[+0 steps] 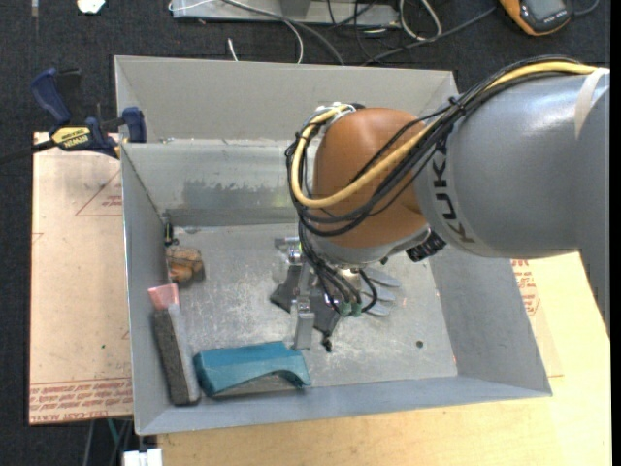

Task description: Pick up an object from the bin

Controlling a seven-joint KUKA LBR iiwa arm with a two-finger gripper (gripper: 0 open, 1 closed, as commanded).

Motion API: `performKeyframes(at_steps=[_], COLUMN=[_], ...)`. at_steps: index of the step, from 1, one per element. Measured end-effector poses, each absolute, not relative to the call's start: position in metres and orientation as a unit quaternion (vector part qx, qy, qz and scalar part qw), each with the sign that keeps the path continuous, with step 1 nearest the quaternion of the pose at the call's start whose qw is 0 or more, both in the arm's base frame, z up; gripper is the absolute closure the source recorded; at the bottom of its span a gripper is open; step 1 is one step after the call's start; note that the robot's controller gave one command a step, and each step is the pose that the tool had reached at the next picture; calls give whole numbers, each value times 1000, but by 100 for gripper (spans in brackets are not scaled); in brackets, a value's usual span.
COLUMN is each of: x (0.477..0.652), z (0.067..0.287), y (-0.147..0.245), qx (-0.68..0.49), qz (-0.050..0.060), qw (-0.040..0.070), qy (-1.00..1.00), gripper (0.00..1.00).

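Claw [312, 330] mid bin [340, 406], spread cannot tell; blue wedge [250, 369] close, along front wall; floor bare rightward.

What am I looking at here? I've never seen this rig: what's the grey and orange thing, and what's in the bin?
One camera looks down into a grey metal bin from above. The grey tube with the orange dome is a robot arm reaching in from the right; its claw hangs low over the middle of the floor, and I cannot tell whether it holds anything. By the front wall lies a teal curved piece; along the left wall lie a long dark grey block, a small pink scrap and a brown lump.
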State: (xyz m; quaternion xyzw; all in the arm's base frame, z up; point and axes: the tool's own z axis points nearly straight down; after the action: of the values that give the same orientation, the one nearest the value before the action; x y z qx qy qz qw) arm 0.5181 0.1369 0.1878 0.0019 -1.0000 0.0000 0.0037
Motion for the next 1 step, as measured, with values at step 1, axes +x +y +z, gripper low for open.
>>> performKeyframes(at_steps=[1], x=[520], z=[192], y=[136], qx=[0], qz=[-1], qw=[0], qy=[-1000], gripper=[0])
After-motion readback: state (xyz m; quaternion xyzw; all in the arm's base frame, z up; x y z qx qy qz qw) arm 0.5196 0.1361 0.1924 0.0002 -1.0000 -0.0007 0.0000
